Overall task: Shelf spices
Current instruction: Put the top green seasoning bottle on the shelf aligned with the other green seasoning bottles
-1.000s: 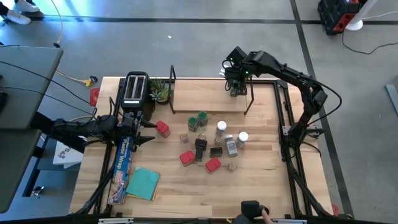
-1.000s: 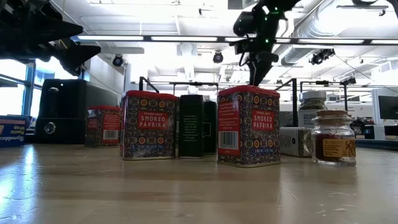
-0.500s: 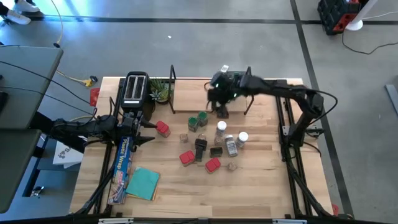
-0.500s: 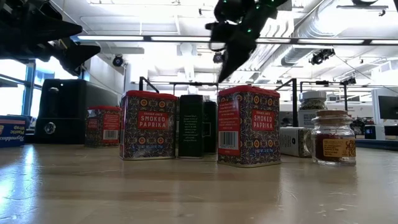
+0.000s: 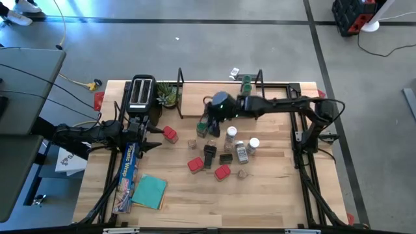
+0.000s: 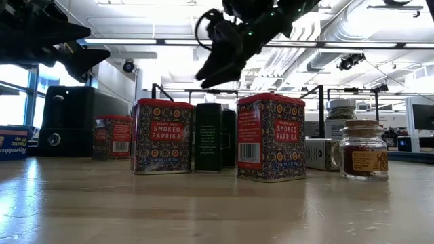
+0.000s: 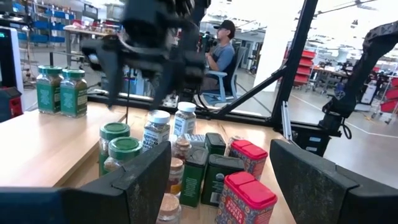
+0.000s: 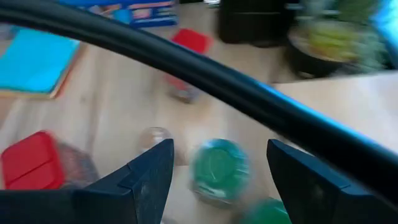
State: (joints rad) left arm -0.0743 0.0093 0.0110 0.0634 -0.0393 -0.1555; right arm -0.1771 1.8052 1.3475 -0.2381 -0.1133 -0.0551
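While right pincer hangs over 2 green-lidded jars in front of shelf, fingers spread, grasping nothing. 2 more green-lidded jars stand on shelf board. Remaining spices cluster mid-worktop: red tins, dark jars, white-lidded jars. Left pincer released, raised beside toaster, facing cluster.

We look straight down on whole table in high view. Low view sits at tabletop height, close behind red paprika tins, facing room. Left wrist view looks level across spice cluster toward right arm. Right wrist view looks down, very near green-lidded jar. All four share spice cluster.
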